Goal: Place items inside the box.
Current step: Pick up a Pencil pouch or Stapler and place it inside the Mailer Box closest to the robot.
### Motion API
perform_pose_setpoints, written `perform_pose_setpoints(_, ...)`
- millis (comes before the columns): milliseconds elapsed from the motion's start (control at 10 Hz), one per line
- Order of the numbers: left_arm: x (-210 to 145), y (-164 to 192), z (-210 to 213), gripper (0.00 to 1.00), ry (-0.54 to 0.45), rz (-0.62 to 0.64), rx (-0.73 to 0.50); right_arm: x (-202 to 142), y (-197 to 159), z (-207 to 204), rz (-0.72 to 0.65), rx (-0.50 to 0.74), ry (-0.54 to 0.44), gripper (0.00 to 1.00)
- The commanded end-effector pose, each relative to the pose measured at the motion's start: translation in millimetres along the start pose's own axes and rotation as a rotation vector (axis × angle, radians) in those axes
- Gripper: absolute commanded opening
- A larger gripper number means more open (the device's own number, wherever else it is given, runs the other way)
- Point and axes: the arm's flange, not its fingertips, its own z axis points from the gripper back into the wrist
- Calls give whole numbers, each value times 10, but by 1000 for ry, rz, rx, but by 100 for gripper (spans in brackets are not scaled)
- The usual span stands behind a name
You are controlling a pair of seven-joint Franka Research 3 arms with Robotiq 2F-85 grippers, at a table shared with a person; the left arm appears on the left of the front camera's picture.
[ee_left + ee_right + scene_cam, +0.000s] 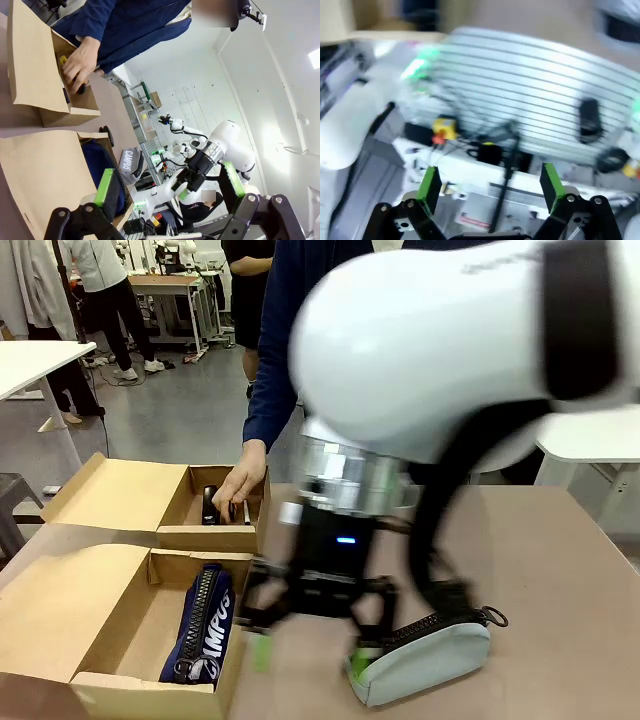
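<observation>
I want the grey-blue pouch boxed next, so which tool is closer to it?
Right. The right tool hangs open at the pouch's left end; the left tool, also open, is beyond the near box.

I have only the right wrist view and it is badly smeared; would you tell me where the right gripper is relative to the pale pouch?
Observer: In the front view the right gripper is open and well above the table, at the left end of the pale grey-blue pouch. It is not touching the pouch.
Operator: Thank you. What lies in the boxes?
Observer: The navy pouch lies in the near box.
Operator: And the person?
Observer: The person's hand is in the far box.
</observation>
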Motion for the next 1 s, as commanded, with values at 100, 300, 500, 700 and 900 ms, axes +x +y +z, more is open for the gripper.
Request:
perform_pose_setpoints(100,-5,-17,-14,100,-2,-22,-17,-164,-1024,295,-102,181,-212,100)
perform_pose_setpoints(300,-5,-17,-14,100,-2,-22,-17,-336,-1881,473,-296,756,-300,100)
perform_pose_setpoints(500,-5,-17,-14,100,-2,-22,-17,-674,-2655,416,-409,1108,-405,100)
perform_pose_setpoints(700,-5,-17,-14,100,-2,-22,-17,-923,-3172,351,-374,1319,-444,100)
perform_pose_setpoints(900,-5,-17,-14,100,-2,-22,-17,-806,-3657,196,-299,1318,-339,100)
